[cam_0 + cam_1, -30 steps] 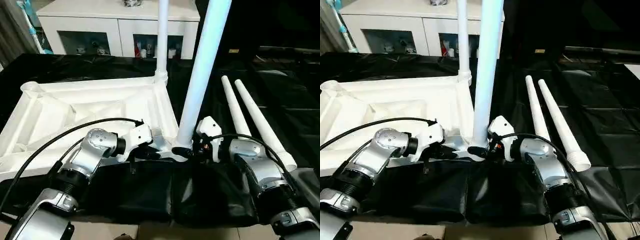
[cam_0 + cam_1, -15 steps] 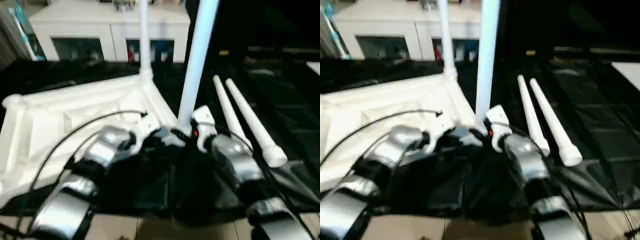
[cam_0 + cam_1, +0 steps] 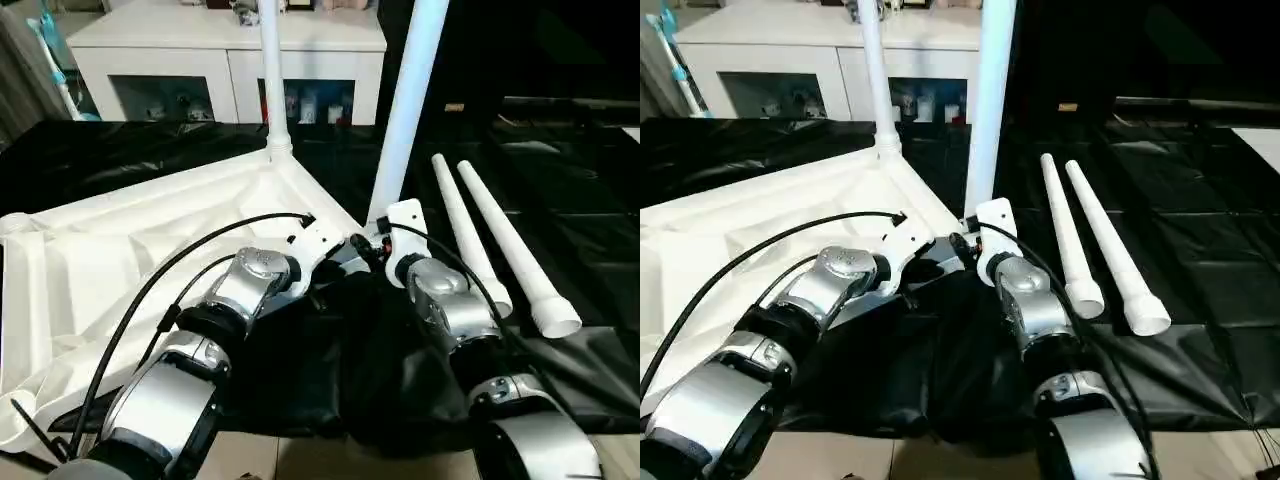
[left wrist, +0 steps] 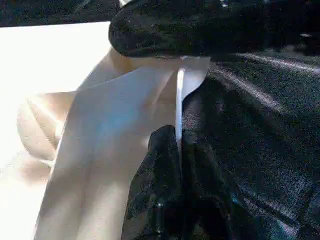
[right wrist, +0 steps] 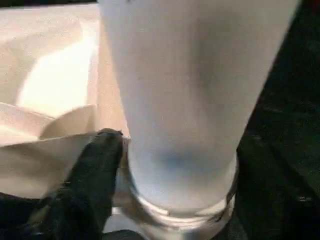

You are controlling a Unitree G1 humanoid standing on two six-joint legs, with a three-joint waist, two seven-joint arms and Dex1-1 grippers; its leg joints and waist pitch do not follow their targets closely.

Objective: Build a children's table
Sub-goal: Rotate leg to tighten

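Top (image 3: 150, 250) upside down on bench (image 3: 600, 200), two legs (image 3: 400, 120) up in right-side sockets, two spare legs (image 3: 500, 230) lying right; left gripper (image 4: 178, 145) pinches top's rim, right gripper (image 5: 172, 175) straddles near leg's base, grip unclear.

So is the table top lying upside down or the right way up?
Upside down: the table top shows its ribbed underside, and two legs stand up from its corners.

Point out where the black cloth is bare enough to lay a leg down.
Bare black cloth lies right of the two loose legs. Crowded: the near corner of the tabletop, where both grippers meet at the standing leg.
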